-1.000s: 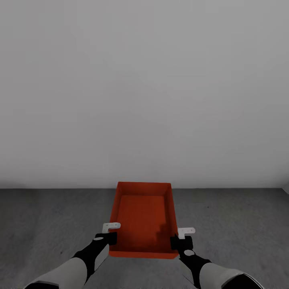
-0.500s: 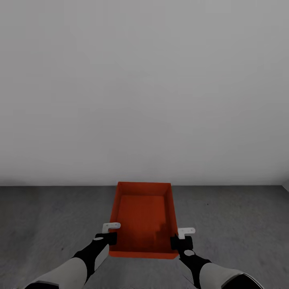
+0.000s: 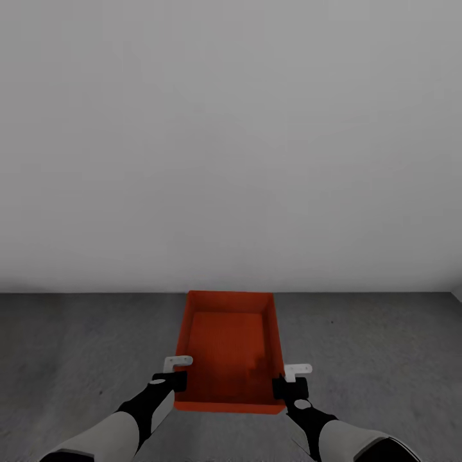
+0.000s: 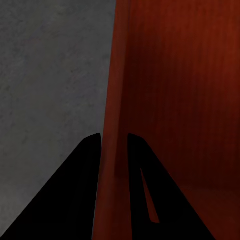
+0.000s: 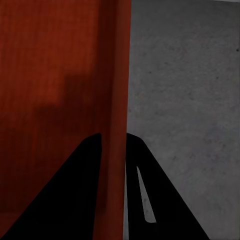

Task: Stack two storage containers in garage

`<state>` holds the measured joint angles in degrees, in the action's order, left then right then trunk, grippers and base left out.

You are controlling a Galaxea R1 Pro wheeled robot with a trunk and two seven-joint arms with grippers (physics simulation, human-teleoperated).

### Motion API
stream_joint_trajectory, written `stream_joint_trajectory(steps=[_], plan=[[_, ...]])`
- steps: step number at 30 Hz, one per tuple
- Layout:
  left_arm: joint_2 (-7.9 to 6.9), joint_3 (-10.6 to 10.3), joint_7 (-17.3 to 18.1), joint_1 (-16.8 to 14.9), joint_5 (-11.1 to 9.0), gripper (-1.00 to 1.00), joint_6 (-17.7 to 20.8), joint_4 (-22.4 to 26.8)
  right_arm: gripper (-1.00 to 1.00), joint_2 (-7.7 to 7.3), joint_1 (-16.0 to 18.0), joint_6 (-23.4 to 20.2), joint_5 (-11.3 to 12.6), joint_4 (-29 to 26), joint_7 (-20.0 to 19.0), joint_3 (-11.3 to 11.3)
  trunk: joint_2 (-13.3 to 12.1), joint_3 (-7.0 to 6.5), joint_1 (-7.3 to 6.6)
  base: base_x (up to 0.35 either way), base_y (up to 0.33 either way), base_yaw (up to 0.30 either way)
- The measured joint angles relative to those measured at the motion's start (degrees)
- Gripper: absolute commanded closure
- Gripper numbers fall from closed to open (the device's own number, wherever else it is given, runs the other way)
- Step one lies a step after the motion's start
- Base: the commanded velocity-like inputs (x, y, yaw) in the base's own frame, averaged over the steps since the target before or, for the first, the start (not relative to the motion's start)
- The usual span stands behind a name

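One orange-red storage container, open-topped and empty, is in the low middle of the head view over the dark grey concrete floor of the garage. My left gripper is shut on its left wall near the near corner. My right gripper is shut on the right wall opposite. In the left wrist view the black fingers pinch the container's thin wall. The right wrist view has the right gripper clamped on the container's other wall. Whether the container touches the floor I cannot tell.
A plain pale grey wall stands straight ahead and meets the floor just beyond the container's far end. Bare concrete stretches to both sides of the container.
The line where wall meets floor has risen slightly in the head view, so the camera has moved. The container and both grippers keep their place in the picture.
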<state>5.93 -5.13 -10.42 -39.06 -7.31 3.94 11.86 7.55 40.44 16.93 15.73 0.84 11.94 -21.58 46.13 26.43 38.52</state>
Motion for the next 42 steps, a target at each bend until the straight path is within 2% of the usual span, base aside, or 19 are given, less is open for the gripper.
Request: stream_joint_trajectory(steps=[42], plan=[[-0.03,-0.1,0.0,0.0,-0.1,1.00,0.0,0.1,1.00,0.00,0.0,0.1,-0.1,0.0,0.0,0.1,0.0,3.83,0.00,0.000,0.000,0.000]])
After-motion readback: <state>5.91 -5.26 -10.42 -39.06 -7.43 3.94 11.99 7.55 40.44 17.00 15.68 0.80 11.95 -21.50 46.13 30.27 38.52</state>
